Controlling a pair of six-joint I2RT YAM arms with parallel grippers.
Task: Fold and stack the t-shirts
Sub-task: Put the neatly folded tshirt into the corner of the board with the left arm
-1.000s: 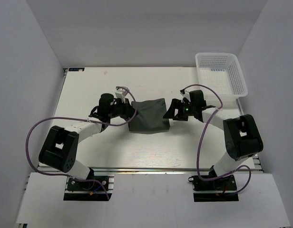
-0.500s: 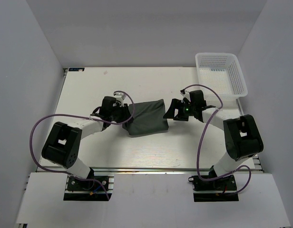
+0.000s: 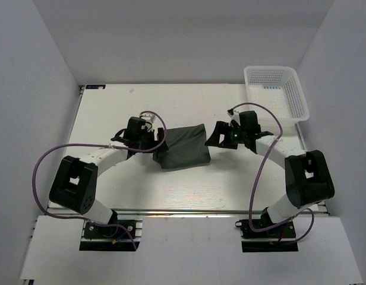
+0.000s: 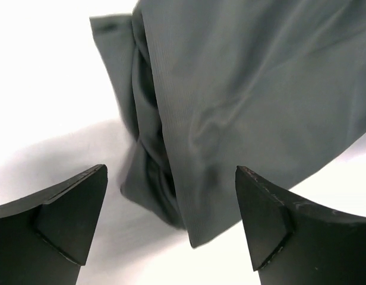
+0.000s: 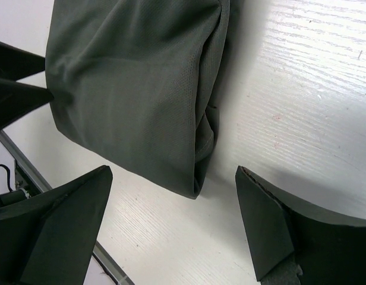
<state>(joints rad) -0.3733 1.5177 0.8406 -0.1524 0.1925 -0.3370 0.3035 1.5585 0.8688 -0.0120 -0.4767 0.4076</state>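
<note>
One dark grey-green t-shirt (image 3: pixel 184 146) lies folded into a compact rectangle on the white table (image 3: pixel 171 190), mid-table between the two arms. My left gripper (image 3: pixel 157 141) stands open at the shirt's left edge. In the left wrist view the bunched folds and a loose corner of the t-shirt (image 4: pixel 248 77) lie just ahead of the open left gripper (image 4: pixel 171 178), and nothing is pinched. My right gripper (image 3: pixel 214 136) is open at the shirt's right edge. In the right wrist view the open right gripper (image 5: pixel 174 178) hovers over the folded edge of the t-shirt (image 5: pixel 129 89).
A white mesh basket (image 3: pixel 277 94) stands at the table's back right corner. Purple cables loop out from both arms. Grey walls close in the table on the left, back and right.
My left gripper has opened and let go of the shirt's left edge, which has settled on the table. The right gripper has barely moved and stays open.
</note>
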